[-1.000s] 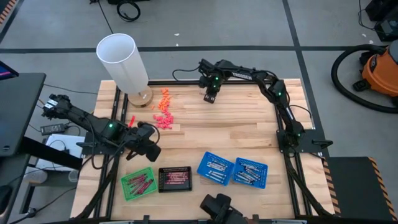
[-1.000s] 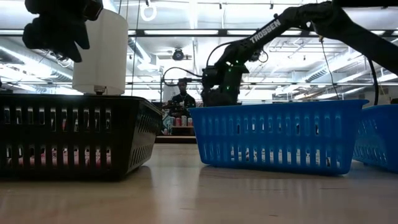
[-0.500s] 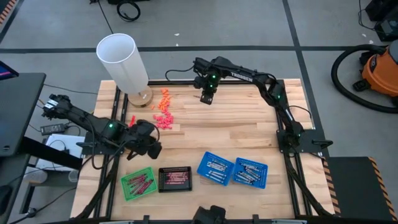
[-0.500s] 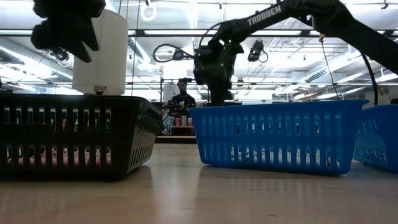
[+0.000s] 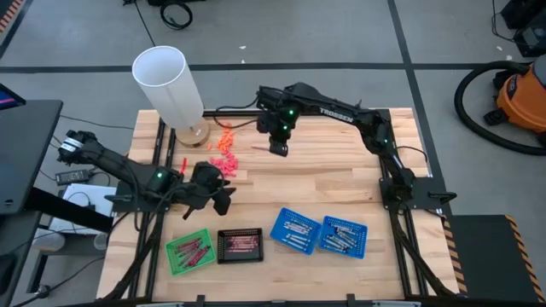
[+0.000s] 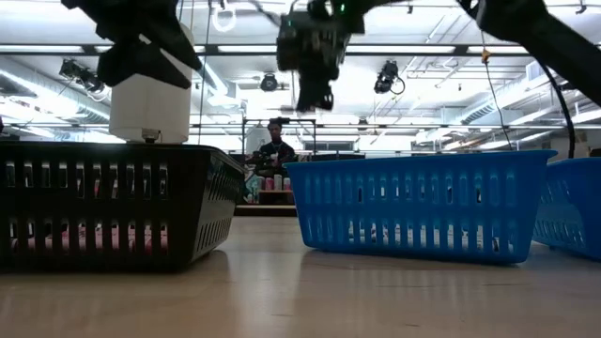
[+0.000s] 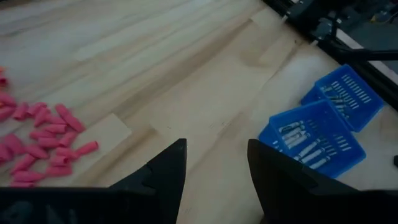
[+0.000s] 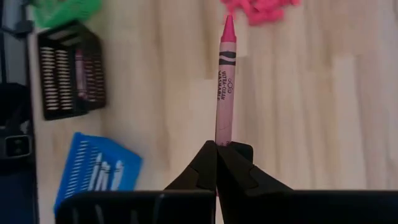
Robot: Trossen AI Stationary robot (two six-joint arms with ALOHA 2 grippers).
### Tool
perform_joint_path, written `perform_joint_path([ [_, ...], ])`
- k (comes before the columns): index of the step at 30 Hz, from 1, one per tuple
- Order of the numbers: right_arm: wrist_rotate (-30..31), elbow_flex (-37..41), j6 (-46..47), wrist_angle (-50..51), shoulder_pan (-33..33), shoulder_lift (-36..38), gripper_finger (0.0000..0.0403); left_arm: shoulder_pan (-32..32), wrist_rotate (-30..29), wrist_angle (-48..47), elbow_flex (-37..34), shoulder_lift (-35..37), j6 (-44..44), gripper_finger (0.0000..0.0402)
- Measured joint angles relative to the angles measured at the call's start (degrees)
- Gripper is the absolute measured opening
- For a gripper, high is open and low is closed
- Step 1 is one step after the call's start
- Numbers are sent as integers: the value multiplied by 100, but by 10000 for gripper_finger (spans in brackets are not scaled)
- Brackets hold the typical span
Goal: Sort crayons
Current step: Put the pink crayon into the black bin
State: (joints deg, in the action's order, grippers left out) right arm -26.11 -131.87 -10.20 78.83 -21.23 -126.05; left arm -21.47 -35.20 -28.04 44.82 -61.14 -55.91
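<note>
Pink crayon point(image 8: 224, 81): clamped sideways in the closed right gripper point(image 8: 217, 149), held above the table just beside the orange-pink heap point(image 5: 223, 151). Left gripper point(image 7: 214, 158): partly open, empty, near the same heap.

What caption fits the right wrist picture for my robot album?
Right gripper shut on a pink crayon, high above the wooden table and baskets.
</note>
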Motion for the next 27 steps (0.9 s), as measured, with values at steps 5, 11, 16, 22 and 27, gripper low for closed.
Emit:
perform_joint_path([
  [5,19,0,-2,-42,366,362,7,-73,111,524,-311,2,-205,180],
  [11,-97,-2,-152,-92,913,645,7,-81,-126,1920,-644,2,160,180],
  [16,-76,-2,-212,-112,1282,781,7,-7,-309,2701,-724,2,422,180],
  [22,0,-2,-313,-305,1611,973,7,-70,-21,3593,-724,2,1321,180],
  [27,99,-2,17,-445,1828,1077,7,-66,215,3964,-724,2,1877,180],
])
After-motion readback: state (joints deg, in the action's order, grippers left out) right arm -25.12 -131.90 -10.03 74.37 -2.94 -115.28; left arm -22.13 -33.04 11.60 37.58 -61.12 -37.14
